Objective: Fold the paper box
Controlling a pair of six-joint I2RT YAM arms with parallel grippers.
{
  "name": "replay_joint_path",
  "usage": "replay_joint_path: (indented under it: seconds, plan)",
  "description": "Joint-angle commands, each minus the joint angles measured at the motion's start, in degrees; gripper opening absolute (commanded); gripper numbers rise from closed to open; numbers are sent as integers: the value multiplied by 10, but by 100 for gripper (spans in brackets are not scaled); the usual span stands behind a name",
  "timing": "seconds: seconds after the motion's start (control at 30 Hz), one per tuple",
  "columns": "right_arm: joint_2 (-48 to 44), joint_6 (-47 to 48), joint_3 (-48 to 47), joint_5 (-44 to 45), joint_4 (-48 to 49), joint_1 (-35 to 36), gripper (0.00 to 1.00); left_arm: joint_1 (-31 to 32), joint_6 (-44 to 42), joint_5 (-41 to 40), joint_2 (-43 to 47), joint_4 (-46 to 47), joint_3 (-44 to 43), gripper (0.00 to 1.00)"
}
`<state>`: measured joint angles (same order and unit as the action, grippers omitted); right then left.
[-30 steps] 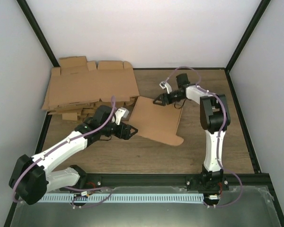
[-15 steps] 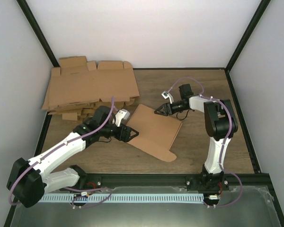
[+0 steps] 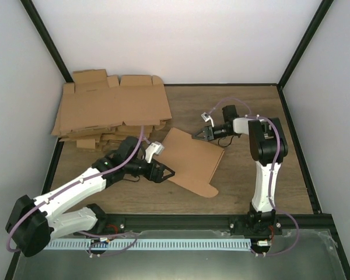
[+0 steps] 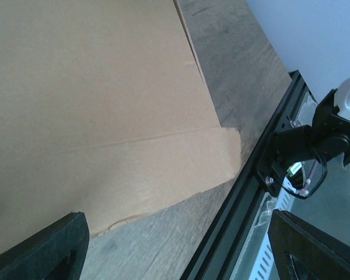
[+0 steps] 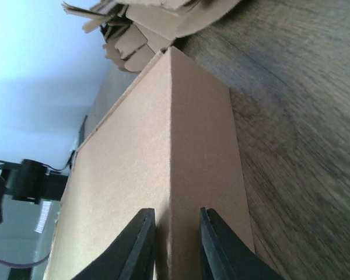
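Far left: heaping up against the back corner of the wooden table point(image 3: 181, 201) as a loose pile of flat cardboard blanks point(image 3: 111, 108), spilling tabs and flaps toward the centre.

Reaching in high from the near left with the left gripper point(image 3: 163, 172), pointing rightward at the near-left edge of the paper box point(image 3: 192, 158); not touching it. Holding nothing there. Spreading the two black fingers point(image 4: 38, 248) wide apart in the left wrist view, framing the box's plain brown panel, one crease and a rounded tab, all lying flat on the wood beside the black frame rail point(image 4: 239, 186) at the table's near edge.

Centre: lying mid-table between the two grippers, near the pile's right edge, sitting askew to the table's sides, with the rounded tab pointing toward the near rail.

Right: coming in over the middle of the box's far edge with the right gripper point(image 3: 197, 135). Straddling a raised cardboard fold in the right wrist view, narrowing the fingers point(image 5: 141, 245) to a slim gap and pinching the ridge between them. Showing the pile's ragged edges beyond that fold, at the top of the same view, with bare wood grain running alongside to the right.
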<state>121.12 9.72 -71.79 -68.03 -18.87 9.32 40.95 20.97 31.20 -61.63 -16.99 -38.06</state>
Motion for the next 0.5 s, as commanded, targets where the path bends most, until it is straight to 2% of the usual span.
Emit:
replay_joint_path:
  seconds: [0.0,0.13,0.37,0.47]
  plan:
    - [47,7,-24,-17,-19,-36,16,14,6,15,-4,18,3,87]
    - [75,28,-51,-28,-47,-51,10,26,7,28,-5,33,2,87]
    - [99,37,-95,-31,-67,-52,10,41,0,39,-43,68,1,87]
    - [99,40,-101,-34,-68,-52,11,43,-2,18,-77,118,14,87]
